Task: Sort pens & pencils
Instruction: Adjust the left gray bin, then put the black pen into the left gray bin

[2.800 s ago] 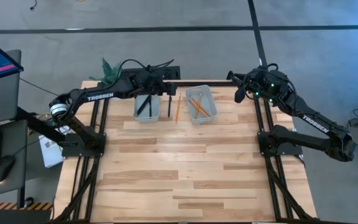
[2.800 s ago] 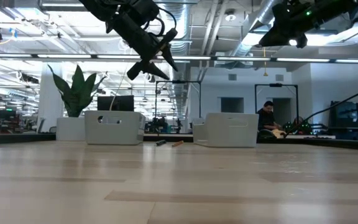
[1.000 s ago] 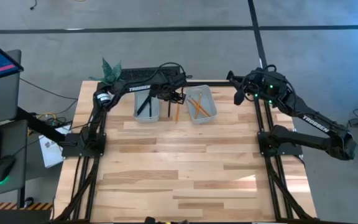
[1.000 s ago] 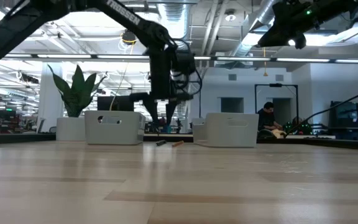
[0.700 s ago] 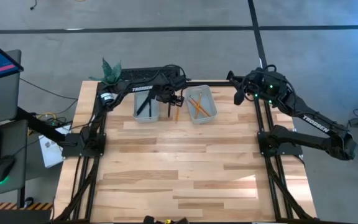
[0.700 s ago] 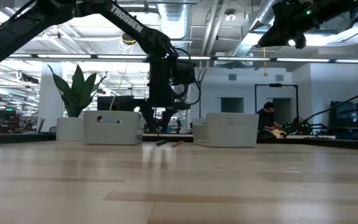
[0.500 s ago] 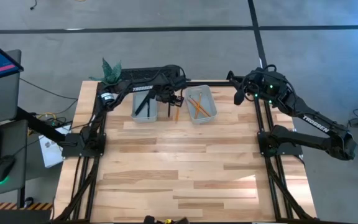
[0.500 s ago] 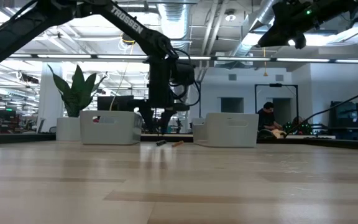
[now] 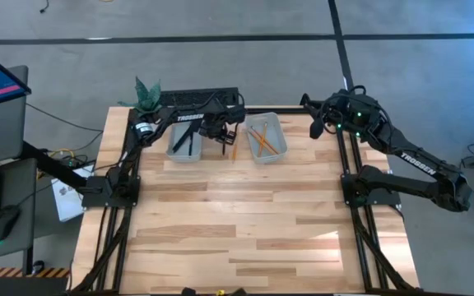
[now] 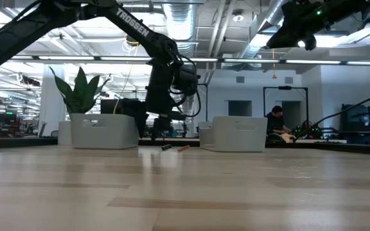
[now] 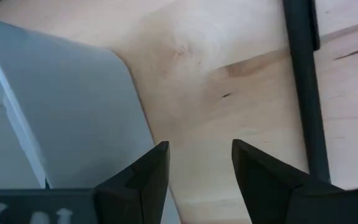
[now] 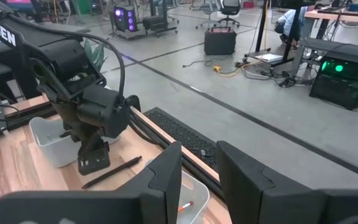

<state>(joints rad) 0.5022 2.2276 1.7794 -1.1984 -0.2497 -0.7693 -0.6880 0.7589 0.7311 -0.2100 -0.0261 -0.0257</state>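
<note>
My left gripper (image 9: pixel 216 131) (image 11: pixel 201 168) is open and points down at the table, between the left grey bin (image 9: pixel 182 141) (image 10: pixel 103 131) and a black pen (image 11: pixel 303 81) (image 10: pixel 166 147) lying on the wood. An orange pencil (image 9: pixel 234 148) (image 10: pixel 183 148) lies beside that pen. Black pens (image 9: pixel 185 140) rest inside the left bin, and orange pencils (image 9: pixel 262 140) in the right bin (image 9: pixel 267 138). My right gripper (image 9: pixel 315 123) (image 12: pixel 197 168) is open and hangs high over the table's far right corner. My left gripper lies with the outer side of one finger (image 11: pixel 148 180) against the left bin's right wall (image 11: pixel 104 124), near its bottom. The fingers come from above, pointing down, and only bare wood shows between them. The bin stands flat on the table.
A potted green plant (image 9: pixel 146 92) stands at the far left corner and a black box with a mesh top stands past the far edge. The near half of the table (image 9: pixel 245 230) is bare wood. A person (image 10: pixel 276 122) sits far back in the room.
My left gripper has moved toward the table's left edge, low over the table. The left bin has slid along the table to the left, away from the loose pen and pencil, which have stayed in place.
</note>
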